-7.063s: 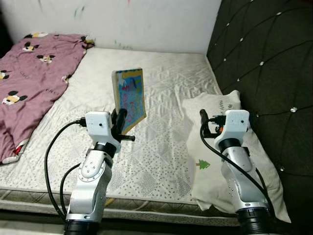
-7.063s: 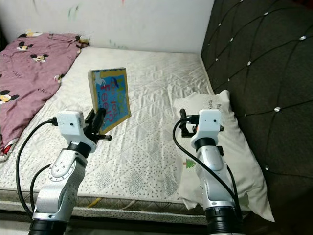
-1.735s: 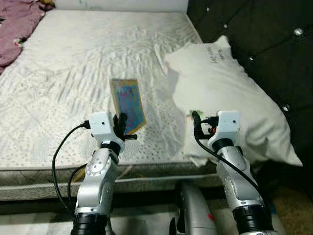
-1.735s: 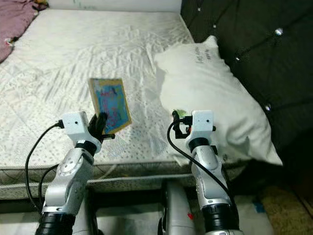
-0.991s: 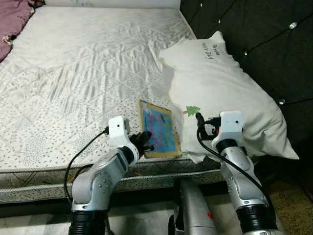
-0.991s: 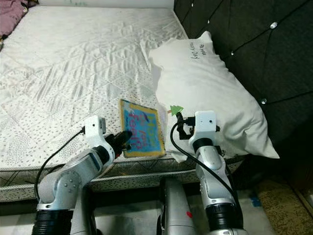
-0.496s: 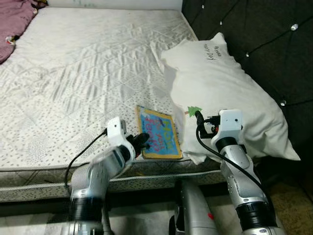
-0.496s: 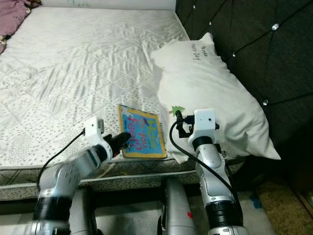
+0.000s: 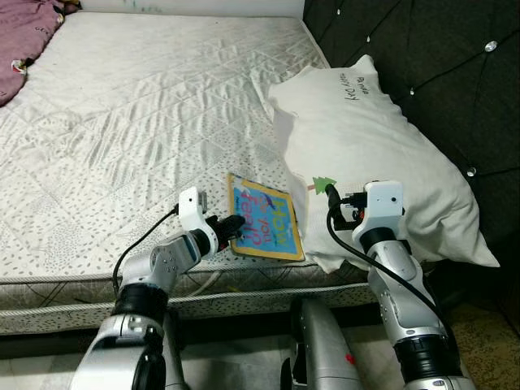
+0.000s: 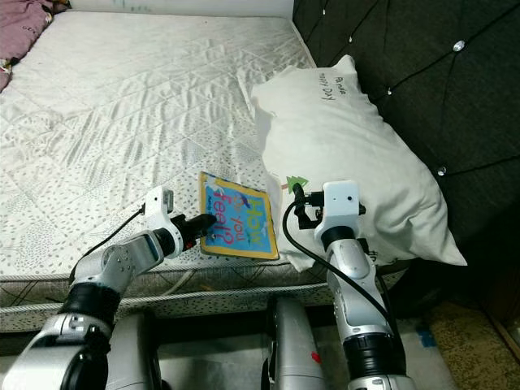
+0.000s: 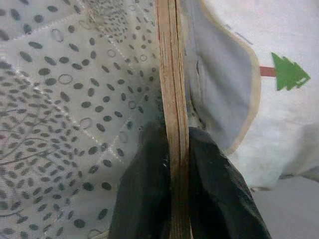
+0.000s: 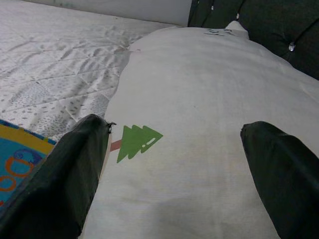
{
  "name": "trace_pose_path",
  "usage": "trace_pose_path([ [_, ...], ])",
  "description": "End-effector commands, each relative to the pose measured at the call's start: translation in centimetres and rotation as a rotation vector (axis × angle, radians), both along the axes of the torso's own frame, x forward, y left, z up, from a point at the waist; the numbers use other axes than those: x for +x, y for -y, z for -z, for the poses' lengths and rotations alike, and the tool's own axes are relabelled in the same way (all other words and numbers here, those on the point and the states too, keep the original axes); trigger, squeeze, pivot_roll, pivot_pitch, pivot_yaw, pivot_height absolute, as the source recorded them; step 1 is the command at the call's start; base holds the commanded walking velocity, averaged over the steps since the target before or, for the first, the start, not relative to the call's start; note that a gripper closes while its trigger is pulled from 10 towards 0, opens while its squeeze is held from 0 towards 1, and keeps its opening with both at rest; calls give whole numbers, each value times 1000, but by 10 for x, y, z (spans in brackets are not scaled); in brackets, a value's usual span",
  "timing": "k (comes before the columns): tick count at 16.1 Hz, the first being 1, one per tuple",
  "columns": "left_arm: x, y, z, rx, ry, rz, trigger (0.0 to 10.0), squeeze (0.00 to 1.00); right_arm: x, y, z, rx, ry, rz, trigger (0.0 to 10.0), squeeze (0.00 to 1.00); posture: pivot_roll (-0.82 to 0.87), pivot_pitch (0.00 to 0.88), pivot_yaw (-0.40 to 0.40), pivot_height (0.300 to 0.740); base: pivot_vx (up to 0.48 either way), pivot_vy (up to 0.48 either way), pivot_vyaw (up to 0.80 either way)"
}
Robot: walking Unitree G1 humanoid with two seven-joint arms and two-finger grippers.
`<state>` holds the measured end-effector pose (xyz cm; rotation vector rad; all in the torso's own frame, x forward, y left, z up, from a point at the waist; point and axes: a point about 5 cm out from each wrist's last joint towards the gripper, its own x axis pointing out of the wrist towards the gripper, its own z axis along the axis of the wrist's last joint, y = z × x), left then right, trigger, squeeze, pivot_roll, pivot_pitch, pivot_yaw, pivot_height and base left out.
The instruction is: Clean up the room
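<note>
A colourful picture book (image 9: 264, 226) with a yellow border lies tilted on the white mattress (image 9: 138, 114) near its front edge, right beside the white pillow (image 9: 374, 146). My left gripper (image 9: 234, 228) is shut on the book's near-left edge; the left wrist view shows both fingers (image 11: 149, 194) pinching the book's edge (image 11: 172, 99). My right gripper (image 12: 174, 174) is open, held just over the pillow's front end with its green tree print (image 12: 137, 142), holding nothing.
A dark tufted headboard (image 9: 422, 57) rises behind the pillow on the right. A purple patterned blanket (image 9: 24, 32) lies at the far left corner of the bed. A wide stretch of bare mattress spreads to the left.
The camera has turned right and moved towards the pillow. My left arm has brought the book from upright down onto the mattress beside the pillow, and over the last second stretched forward with it.
</note>
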<state>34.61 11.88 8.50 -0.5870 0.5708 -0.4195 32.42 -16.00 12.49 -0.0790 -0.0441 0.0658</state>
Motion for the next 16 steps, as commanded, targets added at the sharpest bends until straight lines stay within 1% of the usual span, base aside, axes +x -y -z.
trace_pose_path([
  [1, 3, -2, 3, 42, 1, -5, 10000, 204, -1, 3, -4, -4, 13, 5, 10000, 0, -162, 73, -73, 529, 0, 0, 0],
  [2, 4, -2, 3, 51, 3, -2, 10000, 569, -1, 4, -4, -5, 14, 5, 10000, 0, -164, 74, -74, 529, 0, 0, 0],
  [3, 6, -3, 5, 82, 11, 6, 10000, 1000, -1, 4, -4, -8, 14, 4, 10000, 0, -166, 75, -76, 529, 0, 0, 0],
  [4, 8, -5, 7, 115, 11, 2, 10000, 1000, -1, 5, -5, -10, 14, 5, 10000, 0, -168, 76, -78, 529, 0, 0, 0],
  [5, 9, -11, 10, 191, 12, -19, 10000, 1000, -1, 5, -5, -12, 15, 5, 10000, 0, -168, 76, -78, 529, 0, 0, 0],
  [6, 11, -18, 9, 216, 26, -55, 10000, 1000, 0, 6, -6, -4, 14, 8, 10000, 0, -174, 75, -80, 529, 0, 0, 0],
  [8, 13, -30, 11, 322, 43, -104, 10000, 1000, 1, 6, -7, 0, 13, 10, 10000, 0, -170, 74, -82, 529, 0, 0, 0],
  [11, 16, -54, 10, 399, 67, -244, 10000, 1000, 1, 3, -7, -1, 15, 8, 10000, 0, -171, 71, -83, 529, 0, 0, 0],
  [12, 17, -57, 8, 401, 77, -264, 10000, 1000, 1, 4, -7, 0, 14, 9, 10000, 0, -171, 70, -84, 529, 0, 0, 0],
  [14, 18, -63, 6, 429, 84, -280, 10000, 1000, 1, 4, -6, -4, 12, 10, 10000, 0, -172, 68, -82, 529, 0, 0, 0],
  [16, 20, -62, 5, 457, 96, -281, 10000, 1000, 1, 4, -6, -5, 14, 13, 10000, 0, -172, 65, -76, 529, 0, 0, 0],
])
